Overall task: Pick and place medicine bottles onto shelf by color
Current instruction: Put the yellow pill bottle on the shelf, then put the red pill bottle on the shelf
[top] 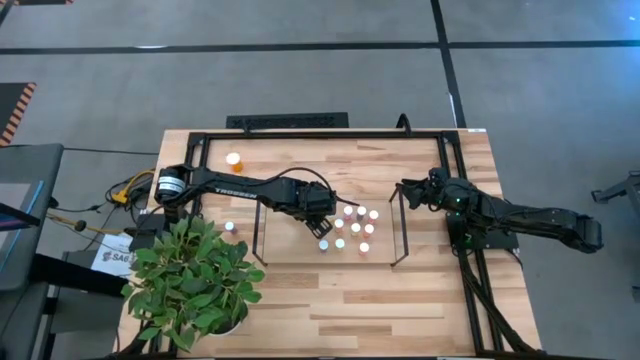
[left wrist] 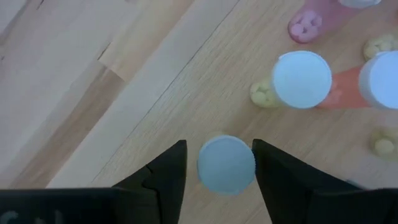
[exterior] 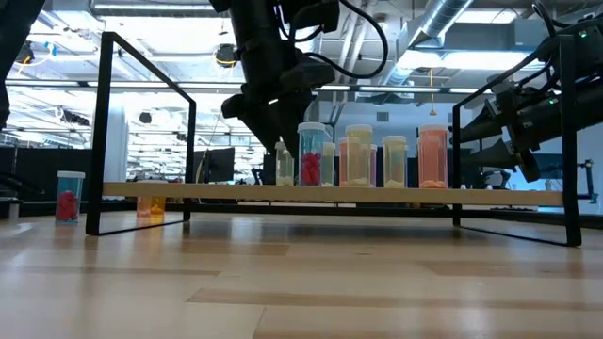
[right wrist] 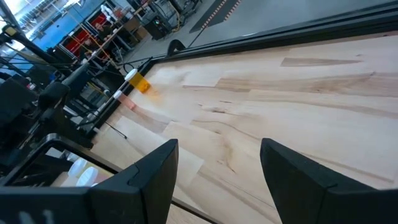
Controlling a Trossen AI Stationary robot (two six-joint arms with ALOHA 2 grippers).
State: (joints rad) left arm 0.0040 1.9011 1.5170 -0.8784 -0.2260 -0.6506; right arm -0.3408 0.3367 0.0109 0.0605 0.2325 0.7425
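Pale, smooth-grained wooden shelf (top: pixel 300 235); clear glossy plastic bottles (exterior: pixel 314 153), matt white caps.

This is a robotics lab or industrial research workshop set in a large open hall. Beyond the butcher-block tabletop (exterior: pixel 301 292), the low view shows an exposed ceiling with silver ventilation ducts (exterior: pixel 490 28), pipes and rows of strip lights, and workstations with monitors (exterior: pixel 219 162) stretching back into the room. Around the tabletop, the high view shows a grey concrete floor (top: pixel 300 85) crossed by dark lines, with hazard striping (top: pixel 20 110) at its edge. A black metal frame (top: pixel 300 133) borders the tabletop, and bundled cables (top: pixel 125 190) trail beside a potted plant (top: pixel 195 280). The right wrist view shows red storage racks (right wrist: pixel 93 28) far beyond the tabletop.
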